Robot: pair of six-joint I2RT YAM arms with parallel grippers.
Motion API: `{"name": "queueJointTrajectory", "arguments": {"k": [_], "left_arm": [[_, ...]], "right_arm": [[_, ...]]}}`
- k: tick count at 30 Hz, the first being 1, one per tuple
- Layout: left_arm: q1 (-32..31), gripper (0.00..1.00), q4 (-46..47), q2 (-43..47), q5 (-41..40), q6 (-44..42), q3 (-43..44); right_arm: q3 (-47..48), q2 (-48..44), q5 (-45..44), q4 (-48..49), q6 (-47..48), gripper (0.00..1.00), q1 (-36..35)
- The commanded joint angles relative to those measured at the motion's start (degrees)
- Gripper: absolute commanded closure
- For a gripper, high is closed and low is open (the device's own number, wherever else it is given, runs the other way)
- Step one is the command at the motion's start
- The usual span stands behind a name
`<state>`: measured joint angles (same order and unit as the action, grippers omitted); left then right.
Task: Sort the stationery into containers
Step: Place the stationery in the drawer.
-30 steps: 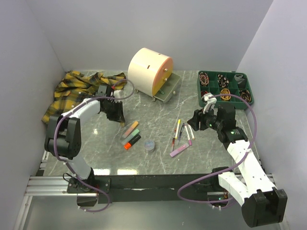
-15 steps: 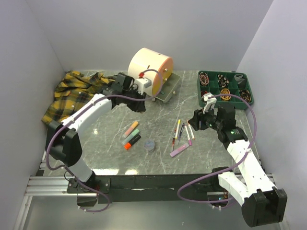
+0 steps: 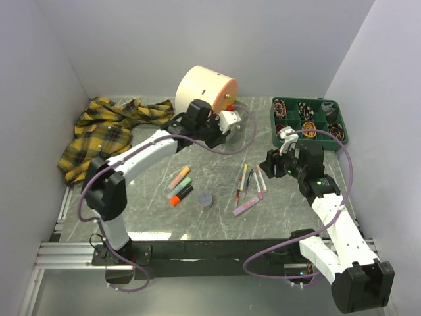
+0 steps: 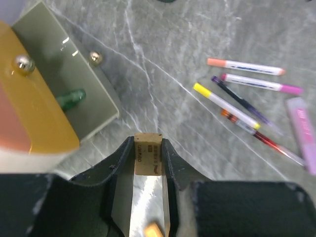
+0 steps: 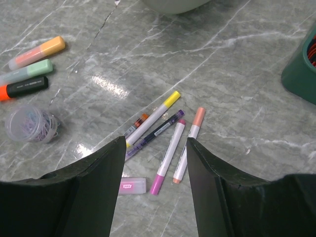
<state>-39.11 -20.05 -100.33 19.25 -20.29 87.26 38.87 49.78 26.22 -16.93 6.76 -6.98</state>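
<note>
A small tan block [image 4: 147,154] is clamped in the left gripper [image 4: 147,148] just beside the open drawer [image 4: 74,94], where one green item [image 4: 70,98] already lies. The pens [image 5: 163,129], highlighters [image 5: 30,66] and tin [image 5: 30,123] are left unsorted on the table [image 3: 217,164], beneath the right gripper [image 5: 154,148], which is held open and empty.

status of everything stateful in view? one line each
left gripper: fingers shut on a small tan block
tan block: held above the table
right gripper: open, empty, hovering over the pens
drawer: pulled open, a green item lying inside
highlighters: lying flat on the table, unsorted
pens: lying loose on the table
green tray: compartments hold coiled bands
</note>
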Motion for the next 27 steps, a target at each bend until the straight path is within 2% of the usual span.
{"name": "queueJointTrajectory", "arguments": {"k": [1,10,12,16,19,27], "left_arm": [[-0.9,0.99,5.4,-3.8,-5.9,-4.9,3.7],[-2.1,0.99,10.6,-9.6,-14.7,-5.0,7.1],[-2.7,0.94,11.7,-10.3,-16.3,-6.1,6.8],[-4.1,0.93,13.0,-11.7,-18.8,-6.2,6.4],[-4.7,0.94,14.6,-12.7,-19.1,-6.2,6.3],[-5.5,0.99,19.1,-15.1,-26.6,-7.6,6.8]], "right_arm": [[-0.8,-1.5,-0.7,2.9,1.0,0.4,0.0],[-1.6,-2.0,-0.6,3.1,1.7,0.4,0.1],[-2.0,-2.1,-0.6,3.6,1.6,0.4,0.0],[-2.8,-2.5,-0.5,4.2,1.5,0.4,0.1],[-3.2,-2.9,-0.4,4.4,1.4,0.4,0.2],[-3.5,-3.6,0.0,3.7,1.6,0.4,0.4]]}}
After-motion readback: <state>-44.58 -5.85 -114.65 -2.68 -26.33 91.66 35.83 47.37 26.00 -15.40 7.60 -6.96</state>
